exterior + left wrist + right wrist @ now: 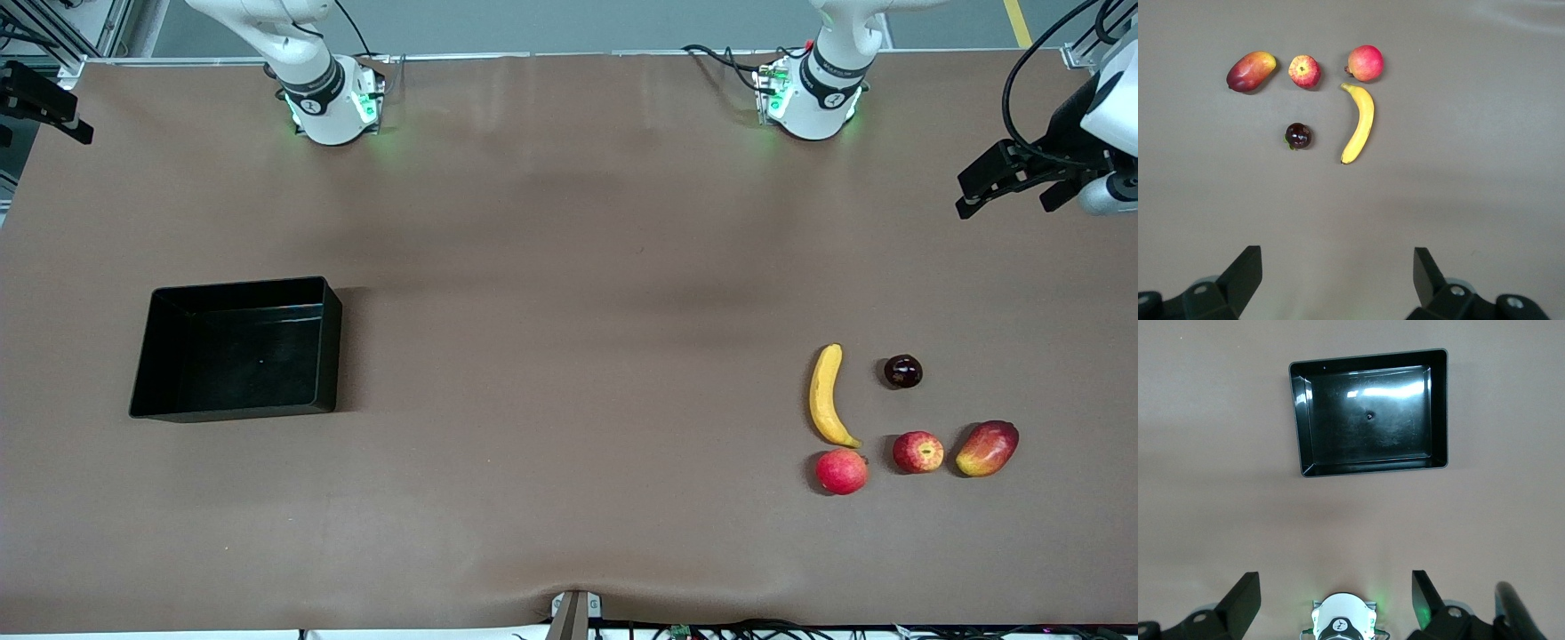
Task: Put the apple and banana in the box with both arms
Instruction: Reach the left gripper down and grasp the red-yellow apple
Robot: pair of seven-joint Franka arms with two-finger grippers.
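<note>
Both grippers hang wide open: left gripper high up, away from the banana and apple, right gripper, also high, away from the box.

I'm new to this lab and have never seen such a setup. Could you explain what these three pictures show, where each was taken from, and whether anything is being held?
Two white robot arms stand at a brown table, each ending in a two-finger gripper. The wide picture looks down from a camera facing them. The other two come from cameras on the arms' wrists, looking past their own black fingers.

The left gripper is open, holds nothing, and looks at the fruit: a yellow banana, a small red-yellow apple, a pinkish-red round fruit, a mango and a small dark fruit, all at the left arm's end.

The right gripper is open too, above its own base, looking at the black box, which has nothing in it, at the right arm's end.
</note>
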